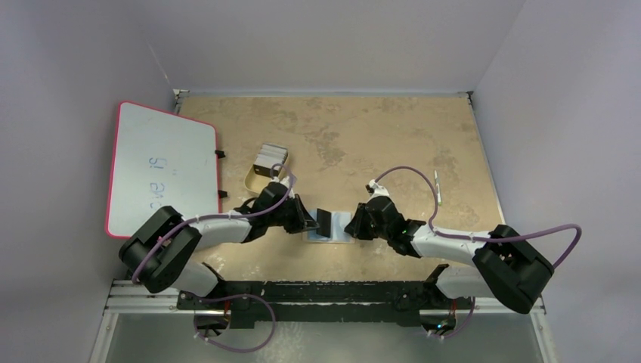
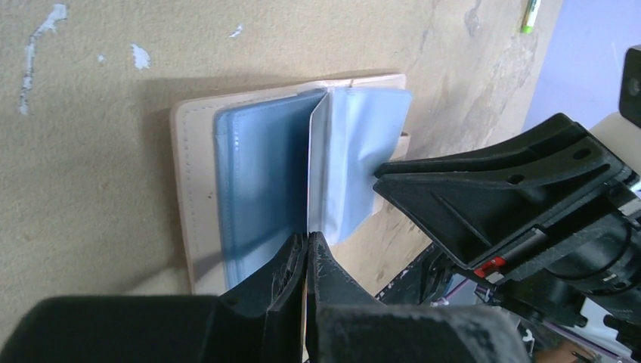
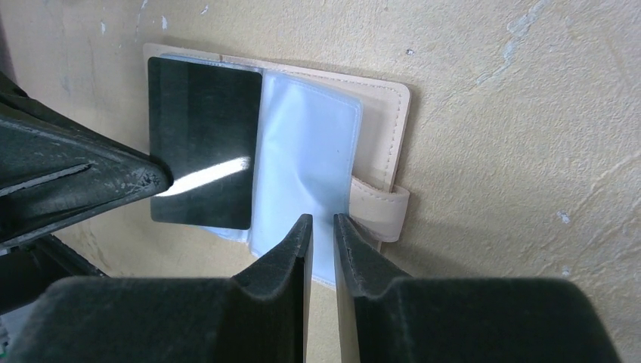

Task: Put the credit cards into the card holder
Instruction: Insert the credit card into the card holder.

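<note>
Wallet (image 1: 332, 237) lies open and flat on the worktop (image 1: 378, 136), between the two claws and close to the arms' bases. Only the overhead view takes in the yellow tray (image 1: 252, 181) with more cards (image 1: 270, 157) farther back on the left, near the pink-framed whiteboard (image 1: 162, 166).

The left wrist view shows the left claw (image 2: 308, 236) pinched tight on a card (image 2: 317, 159) that stands on edge over the wallet's fold, with the blue pocket (image 2: 257, 189) beside it. From there the card is a thin pale sliver. The right wrist view shows its glossy black face.

That view also shows the right claw (image 3: 321, 221) with its fingers a narrow slit apart at the edge of a clear sleeve (image 3: 306, 159). I cannot tell whether it grips the sleeve. The wallet's snap tab (image 3: 382, 212) sticks out to the side.
</note>
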Available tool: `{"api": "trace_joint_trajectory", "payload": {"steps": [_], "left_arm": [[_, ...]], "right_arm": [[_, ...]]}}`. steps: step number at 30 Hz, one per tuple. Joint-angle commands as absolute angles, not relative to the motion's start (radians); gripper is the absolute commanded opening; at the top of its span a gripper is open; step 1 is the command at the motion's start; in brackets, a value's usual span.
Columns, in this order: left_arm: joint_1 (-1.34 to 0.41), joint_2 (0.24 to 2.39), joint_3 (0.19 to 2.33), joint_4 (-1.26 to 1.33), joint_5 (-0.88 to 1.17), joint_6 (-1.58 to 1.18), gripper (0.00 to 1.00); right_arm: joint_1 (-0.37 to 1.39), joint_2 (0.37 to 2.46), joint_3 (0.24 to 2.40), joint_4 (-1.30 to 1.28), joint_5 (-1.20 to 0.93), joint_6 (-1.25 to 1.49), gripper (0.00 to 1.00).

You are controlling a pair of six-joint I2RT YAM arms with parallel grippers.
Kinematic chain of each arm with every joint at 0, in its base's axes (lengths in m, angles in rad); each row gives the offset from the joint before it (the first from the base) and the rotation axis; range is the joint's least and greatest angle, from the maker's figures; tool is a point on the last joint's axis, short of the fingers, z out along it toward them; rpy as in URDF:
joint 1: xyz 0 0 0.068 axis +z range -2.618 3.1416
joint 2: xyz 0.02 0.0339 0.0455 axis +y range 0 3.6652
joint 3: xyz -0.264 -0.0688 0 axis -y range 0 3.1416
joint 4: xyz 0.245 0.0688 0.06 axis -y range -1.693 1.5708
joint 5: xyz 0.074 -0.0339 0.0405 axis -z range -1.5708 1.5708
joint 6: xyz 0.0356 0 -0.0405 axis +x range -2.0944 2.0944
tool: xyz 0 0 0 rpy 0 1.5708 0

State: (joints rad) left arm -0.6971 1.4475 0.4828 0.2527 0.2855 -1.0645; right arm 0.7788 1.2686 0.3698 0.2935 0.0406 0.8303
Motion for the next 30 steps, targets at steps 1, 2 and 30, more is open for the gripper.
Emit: {"api": "trace_joint_trajectory", "payload": {"steps": [1, 2, 30], "left_arm": [[-0.704, 1.392, 0.515, 0.277, 0.314, -1.072, 0.00], [-0.703, 1.383, 0.519, 0.273, 0.313, -1.073, 0.00], [-0.703, 1.479, 0.528, 0.253, 0.331, -1.068, 0.00]], "right_arm": [[0.776, 1.266, 0.397, 0.260, 0.080, 0.810, 0.19], [0.776, 1.269, 0.397, 0.263, 0.078, 0.811, 0.18], [0.776, 1.282, 0.386, 0.294, 0.062, 0.813, 0.19]]}}
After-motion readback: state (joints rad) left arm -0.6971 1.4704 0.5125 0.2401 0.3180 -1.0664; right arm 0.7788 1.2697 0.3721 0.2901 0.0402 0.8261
